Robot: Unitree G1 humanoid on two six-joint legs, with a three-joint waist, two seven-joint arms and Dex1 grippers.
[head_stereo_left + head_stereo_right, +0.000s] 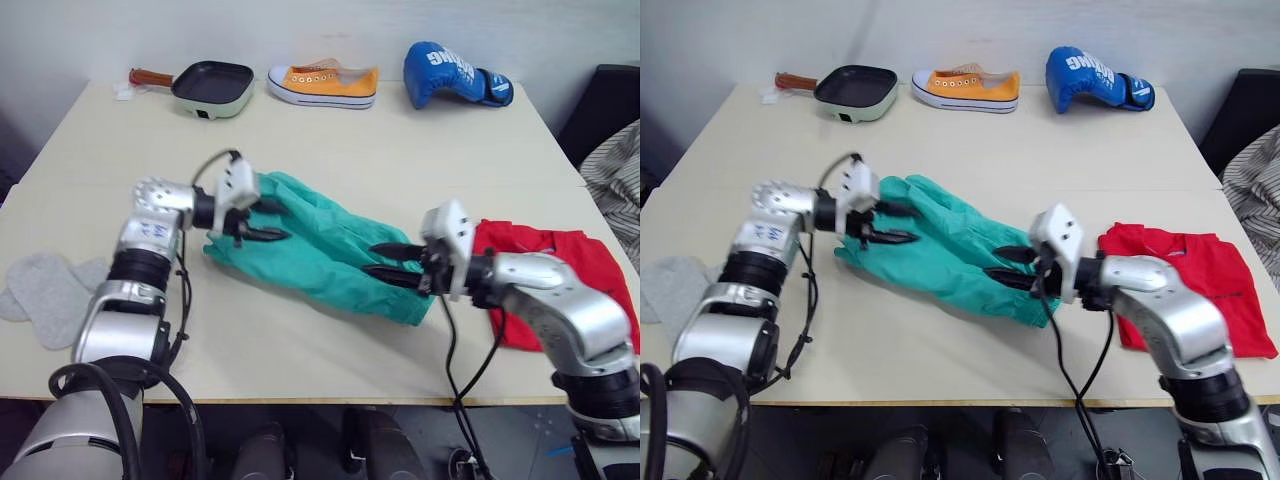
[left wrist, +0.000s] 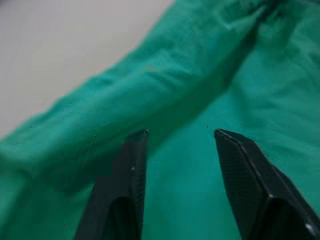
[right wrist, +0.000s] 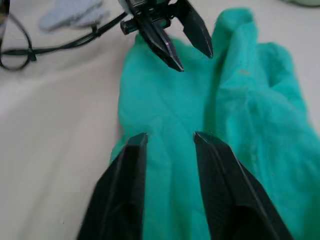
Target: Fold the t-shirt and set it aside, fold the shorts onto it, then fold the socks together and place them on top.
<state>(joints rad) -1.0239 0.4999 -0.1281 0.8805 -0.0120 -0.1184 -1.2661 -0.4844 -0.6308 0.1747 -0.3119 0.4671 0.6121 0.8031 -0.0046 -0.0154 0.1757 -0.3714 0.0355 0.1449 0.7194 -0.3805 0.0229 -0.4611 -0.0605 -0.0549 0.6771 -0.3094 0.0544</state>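
T-shirt [image 1: 560, 262] folded, set aside on table [image 1: 400, 140]. I've got both pincers, left [image 1: 262, 220] and right [image 1: 385, 263], partly open over shorts [image 1: 320, 245]; shorts and socks [image 1: 45, 290] left.

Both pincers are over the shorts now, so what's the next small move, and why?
Probably lower both and close them on the fabric. The left pincer and right pincer hover open at opposite ends of the shorts, which lie lengthwise folded but not yet on the t-shirt, already set aside.
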